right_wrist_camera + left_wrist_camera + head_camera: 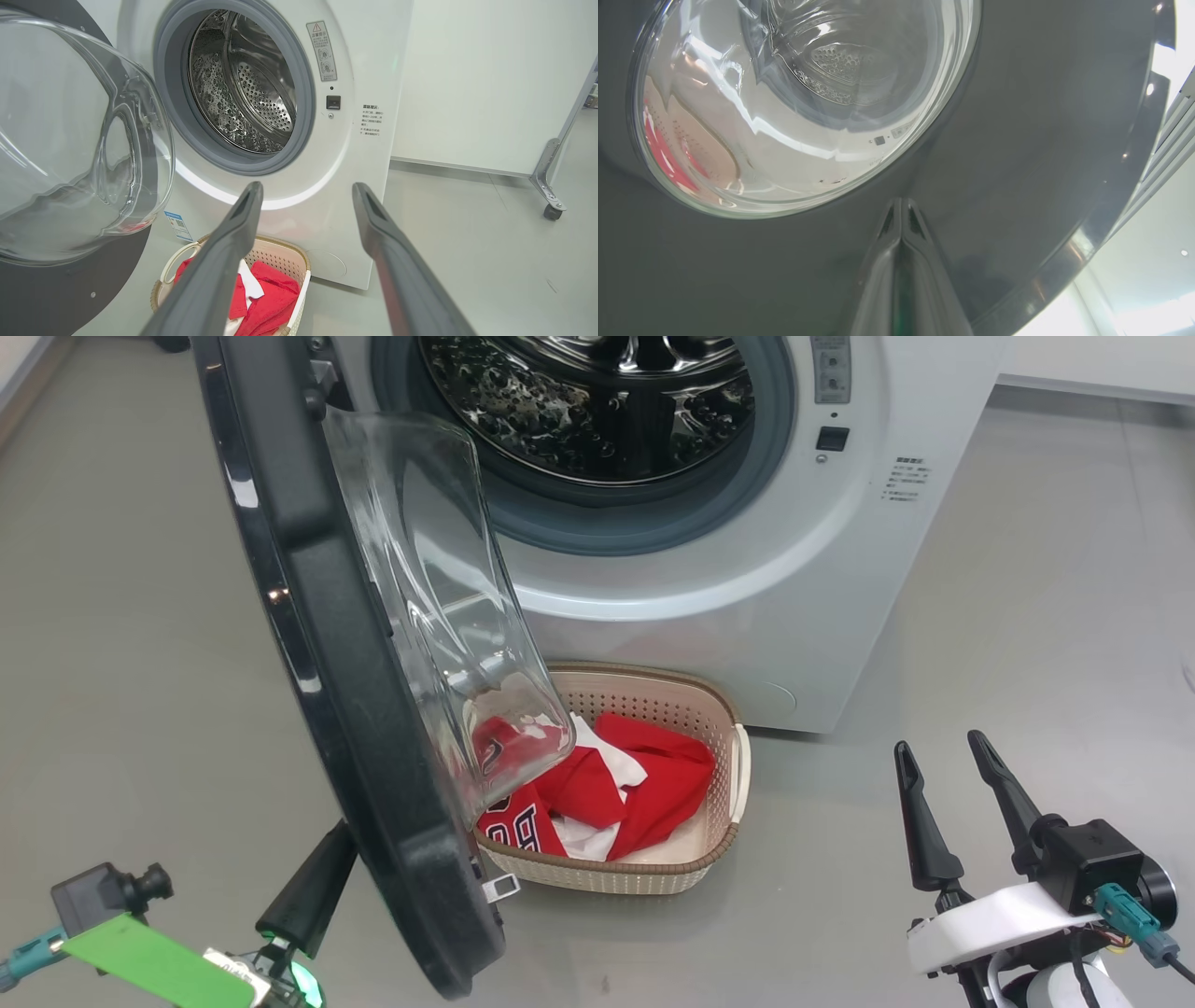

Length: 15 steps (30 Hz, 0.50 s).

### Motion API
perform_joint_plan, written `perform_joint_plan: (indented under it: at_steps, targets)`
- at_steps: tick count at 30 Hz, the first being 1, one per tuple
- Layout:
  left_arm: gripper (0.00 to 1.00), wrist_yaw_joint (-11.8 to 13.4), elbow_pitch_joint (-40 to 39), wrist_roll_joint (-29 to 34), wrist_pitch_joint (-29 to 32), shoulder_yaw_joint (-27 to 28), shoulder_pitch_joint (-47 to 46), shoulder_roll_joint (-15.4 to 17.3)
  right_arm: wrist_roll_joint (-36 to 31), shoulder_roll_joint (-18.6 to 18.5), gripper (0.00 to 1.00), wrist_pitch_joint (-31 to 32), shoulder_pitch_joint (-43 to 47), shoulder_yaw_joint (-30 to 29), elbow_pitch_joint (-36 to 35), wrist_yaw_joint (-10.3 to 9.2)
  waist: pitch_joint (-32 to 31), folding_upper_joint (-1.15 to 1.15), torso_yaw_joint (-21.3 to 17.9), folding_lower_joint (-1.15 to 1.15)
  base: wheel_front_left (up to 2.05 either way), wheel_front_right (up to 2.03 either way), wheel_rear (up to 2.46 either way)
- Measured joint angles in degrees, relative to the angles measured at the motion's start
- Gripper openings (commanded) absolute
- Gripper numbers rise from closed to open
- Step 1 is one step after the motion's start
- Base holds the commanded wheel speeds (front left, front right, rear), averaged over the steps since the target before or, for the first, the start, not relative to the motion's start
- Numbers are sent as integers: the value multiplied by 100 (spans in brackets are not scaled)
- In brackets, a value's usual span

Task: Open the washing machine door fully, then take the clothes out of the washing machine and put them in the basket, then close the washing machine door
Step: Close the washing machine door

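The washing machine [794,616] stands with its steel drum [597,401] bare. The washing machine door [355,709] hangs partly open, its glass bowl [439,616] over the basket's left end. The basket [644,700] sits on the floor against the machine's front, with the red and white clothes [653,775] inside it. My left gripper [327,859] is shut, its tips [901,203] against the door's dark outer face below the window [784,102]. My right gripper [938,742] is open and holds nothing, off to the right of the basket. In the right wrist view its fingers [307,186] frame the machine [373,56], the basket [285,245] and the clothes [275,298].
Grey floor [1027,569] spreads to the right of the machine and basket. A white panel stands behind on a metal leg with a caster [553,212]. A blue sticker [177,226] sits low on the machine's front.
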Motion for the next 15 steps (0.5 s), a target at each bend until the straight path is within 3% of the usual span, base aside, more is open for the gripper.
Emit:
perform_joint_plan:
  at_steps: [15]
  targets:
    - [0,-33,57,-66,68,-383,-64,-1,0,47,100,-1,-89,97,80,43,53,0,-604,0,0,0,0]
